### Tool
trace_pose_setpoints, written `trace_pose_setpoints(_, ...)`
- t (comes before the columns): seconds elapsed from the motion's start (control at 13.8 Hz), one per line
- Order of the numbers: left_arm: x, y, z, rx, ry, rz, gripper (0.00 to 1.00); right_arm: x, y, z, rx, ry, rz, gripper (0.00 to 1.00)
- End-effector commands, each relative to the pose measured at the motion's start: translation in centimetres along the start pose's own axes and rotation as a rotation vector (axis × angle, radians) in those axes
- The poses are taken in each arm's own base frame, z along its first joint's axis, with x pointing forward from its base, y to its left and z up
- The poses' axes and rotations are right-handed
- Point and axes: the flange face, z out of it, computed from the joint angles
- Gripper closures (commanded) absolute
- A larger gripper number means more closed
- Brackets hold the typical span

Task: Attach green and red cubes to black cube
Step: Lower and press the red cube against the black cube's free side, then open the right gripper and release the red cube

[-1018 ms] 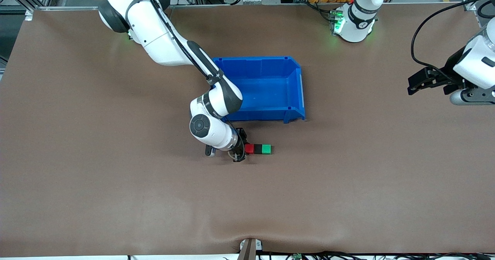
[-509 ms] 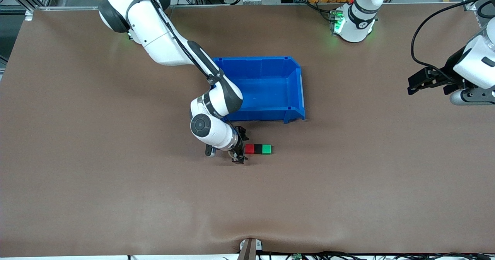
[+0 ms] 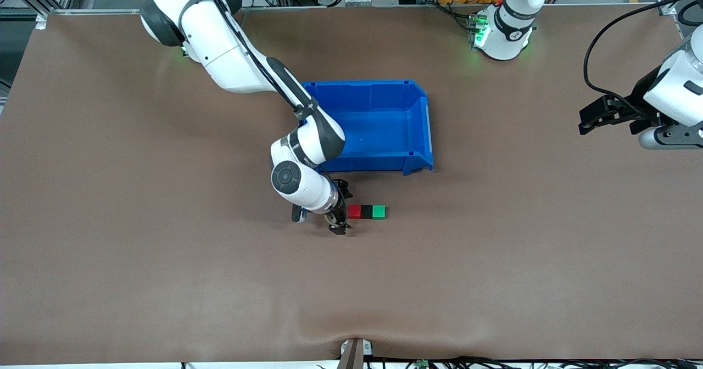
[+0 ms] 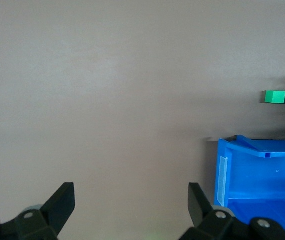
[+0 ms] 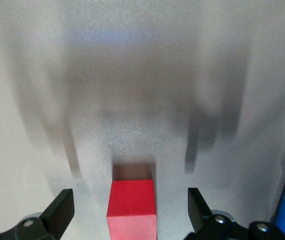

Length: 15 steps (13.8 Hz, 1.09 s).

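Note:
The red cube (image 3: 354, 211), the black cube (image 3: 366, 211) and the green cube (image 3: 378, 211) lie touching in one row on the table, black in the middle. The row is nearer to the front camera than the blue bin. My right gripper (image 3: 342, 210) is low at the red end of the row and open. In the right wrist view the red cube (image 5: 131, 204) sits between the fingers (image 5: 60, 207) without touching them. My left gripper (image 3: 589, 121) waits open and empty at the left arm's end of the table. Its wrist view shows the open left gripper (image 4: 131, 194) and the green cube (image 4: 276, 96) farther off.
A blue bin (image 3: 420, 133) stands mid-table, with the right arm's forearm over its corner. The brown table mat (image 3: 165, 248) stretches wide on every side of the cubes. The blue bin (image 4: 232, 175) also shows in the left wrist view.
My right gripper has opened and let go of the red cube, then drawn back slightly from the row. The cubes and the left arm have not moved.

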Motion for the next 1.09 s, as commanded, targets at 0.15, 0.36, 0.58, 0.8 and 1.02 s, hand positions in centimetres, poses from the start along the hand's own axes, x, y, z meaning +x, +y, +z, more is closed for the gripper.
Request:
trace_pose_setpoints(0.15, -0.2, 0.2, -0.3, 0.008, 0.002, -0.007, 0.0, -0.4, -0.6, -0.8, 0.012, 0.009, 0.0, 0.0)
trace_pose_setpoints(0.36, -0.2, 0.2, -0.2, 0.014, 0.002, -0.009, 0.0, 0.0, -0.9, -1.2, -0.001, 0.013, 0.007, 0.0)
trace_pose_setpoints(0.58, -0.1, 0.3, 0.0, 0.016, -0.003, -0.007, 0.0, 0.3, -1.0, -1.4, -0.015, 0.022, 0.004, 0.0)
trace_pose_setpoints(0.8, 0.9, 0.7, 2.1, 0.006, -0.037, 0.001, 0.0, 0.9, -1.6, -2.3, -0.023, 0.024, 0.009, 0.0)
trace_pose_setpoints(1.02, 1.9, 2.1, 2.3, -0.007, 0.02, 0.075, 0.0, 1.5, -2.2, -2.6, -0.02, 0.025, 0.013, 0.0)
